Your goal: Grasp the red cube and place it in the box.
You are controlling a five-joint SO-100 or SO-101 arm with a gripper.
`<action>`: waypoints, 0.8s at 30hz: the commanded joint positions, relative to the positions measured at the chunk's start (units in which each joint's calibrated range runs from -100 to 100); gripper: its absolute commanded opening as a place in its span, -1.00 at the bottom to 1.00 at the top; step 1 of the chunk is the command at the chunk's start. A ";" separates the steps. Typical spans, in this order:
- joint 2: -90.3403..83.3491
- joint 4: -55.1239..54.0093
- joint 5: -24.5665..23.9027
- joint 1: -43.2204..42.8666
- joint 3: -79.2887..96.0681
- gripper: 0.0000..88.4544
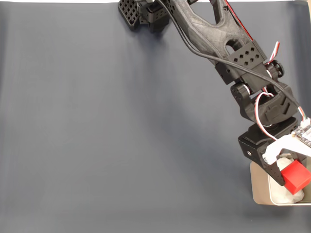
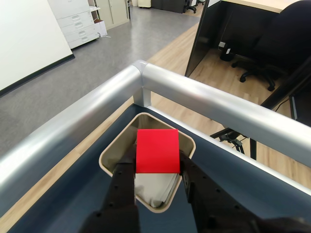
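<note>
Claw (image 2: 156, 167) pinching red cube (image 2: 157, 151) between both fingers, above box (image 2: 187, 145)

The bright red cube (image 2: 156, 151) hangs, plain-sided and slightly tilted, directly above the beige, round-cornered box (image 2: 112, 150), which sits at the dark table's corner lined with crumpled white paper.

From my fixed view the box (image 1: 260, 187) runs off the right edge, and the arm covers its top. On the wrist view the red cube (image 2: 157, 150) and the hand (image 2: 158, 182) hide much of the box's paper lining (image 2: 153, 189); the hand's lower part is cut off at the bottom
</note>
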 commanded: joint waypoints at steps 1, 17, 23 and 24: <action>-0.18 0.13 -0.10 -0.22 -3.60 -1.00; -0.01 -0.44 -1.07 -0.36 -3.60 -0.97; -0.09 -0.69 -0.34 -0.43 -3.69 -0.81; -0.09 -0.69 -0.20 -0.50 -3.78 -0.71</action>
